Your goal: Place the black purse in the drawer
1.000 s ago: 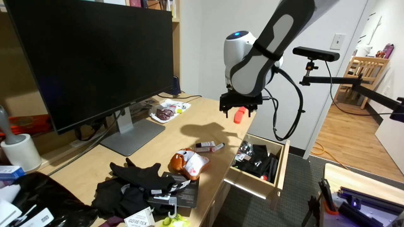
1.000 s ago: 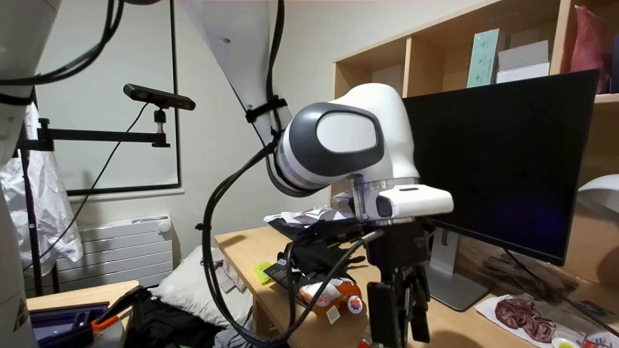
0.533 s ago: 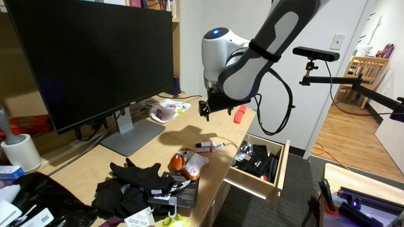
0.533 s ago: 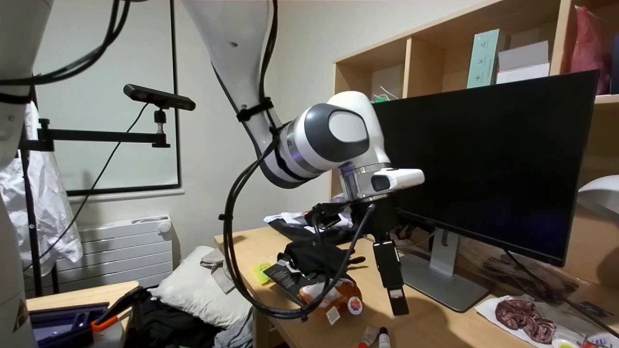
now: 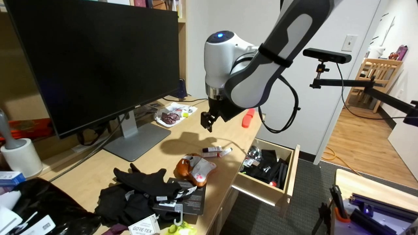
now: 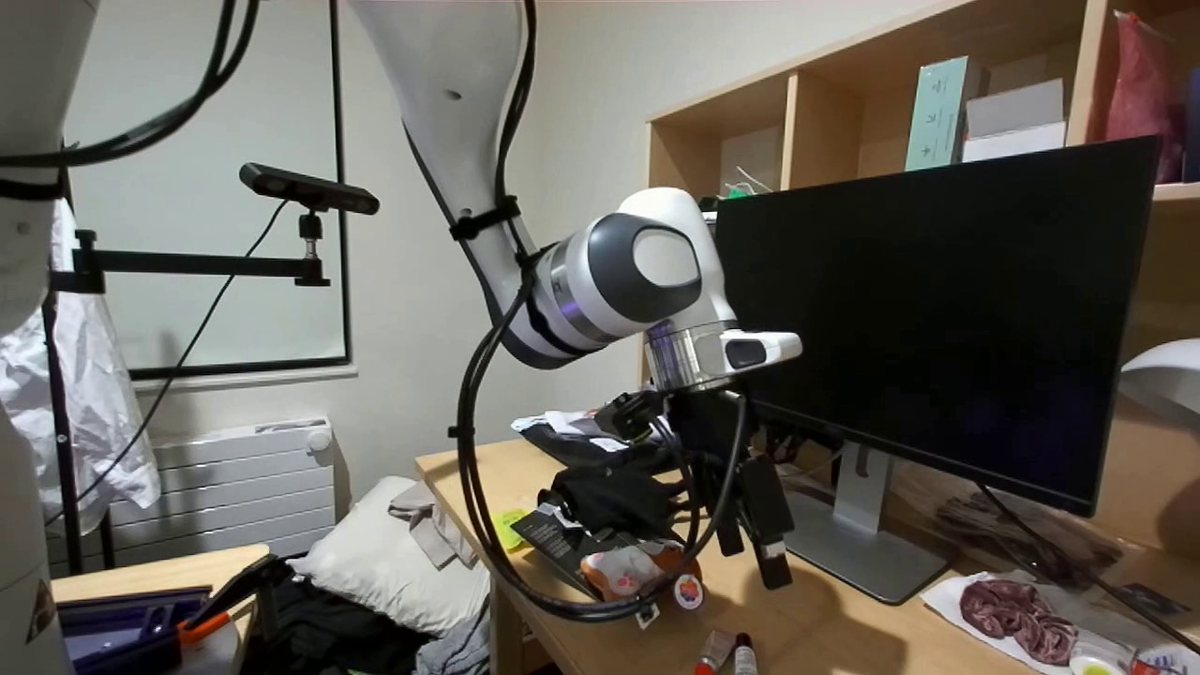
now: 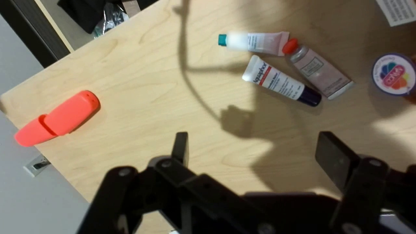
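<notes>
Exterior view, drawer open, black items and clear plastic inside, my hand turned since a second ago, fingers apart above the tabletop.

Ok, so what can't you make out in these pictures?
Black purse: none identifiable; in an exterior view, dark things overlap inside the drawer.
The drawer, wrist view: cut off by the top edge.
Plush toy: partly hidden by cables in an exterior view.
Black plastic bag: cut off by the bottom edge in an exterior view.
Print on the green-capped tube, wrist view: unreadable, blurred and washed out.
</notes>
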`<action>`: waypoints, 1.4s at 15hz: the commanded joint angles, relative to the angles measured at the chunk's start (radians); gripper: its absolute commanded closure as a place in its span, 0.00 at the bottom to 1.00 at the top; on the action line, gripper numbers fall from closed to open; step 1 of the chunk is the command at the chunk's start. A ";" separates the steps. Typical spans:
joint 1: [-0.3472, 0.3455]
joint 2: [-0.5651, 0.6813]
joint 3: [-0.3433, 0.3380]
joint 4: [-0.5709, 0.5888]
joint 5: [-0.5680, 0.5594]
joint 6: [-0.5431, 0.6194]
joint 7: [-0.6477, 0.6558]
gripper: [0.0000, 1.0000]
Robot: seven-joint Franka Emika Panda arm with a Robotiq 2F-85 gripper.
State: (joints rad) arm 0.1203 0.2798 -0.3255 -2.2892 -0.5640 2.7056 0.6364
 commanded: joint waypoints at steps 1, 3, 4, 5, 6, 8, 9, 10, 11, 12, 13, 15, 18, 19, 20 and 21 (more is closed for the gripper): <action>-0.015 -0.002 0.017 0.002 -0.010 -0.003 0.001 0.00; 0.001 0.003 -0.006 0.006 -0.066 0.011 0.047 0.00; -0.003 -0.001 0.005 0.008 -0.057 -0.016 0.021 0.00; -0.027 -0.010 0.049 0.010 0.017 -0.073 -0.063 0.00; -0.040 -0.011 0.076 0.015 0.068 -0.111 -0.112 0.00; -0.065 -0.012 0.142 0.041 0.216 -0.229 -0.262 0.00; -0.071 -0.007 0.163 0.065 0.265 -0.297 -0.319 0.00; -0.075 0.000 0.181 0.091 0.300 -0.366 -0.366 0.00; -0.074 0.009 0.187 0.117 0.311 -0.415 -0.369 0.00; -0.077 0.013 0.199 0.141 0.328 -0.468 -0.403 0.00; -0.077 0.018 0.204 0.159 0.325 -0.504 -0.423 0.00; -0.077 0.027 0.211 0.189 0.314 -0.568 -0.446 0.00; -0.093 0.041 0.222 0.195 0.361 -0.566 -0.447 0.00; -0.103 0.043 0.227 0.187 0.403 -0.545 -0.442 0.00; -0.117 0.047 0.234 0.178 0.452 -0.521 -0.459 0.00; -0.126 0.053 0.239 0.176 0.486 -0.509 -0.473 0.00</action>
State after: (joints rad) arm 0.0465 0.3107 -0.1204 -2.1145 -0.1787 2.1592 0.2119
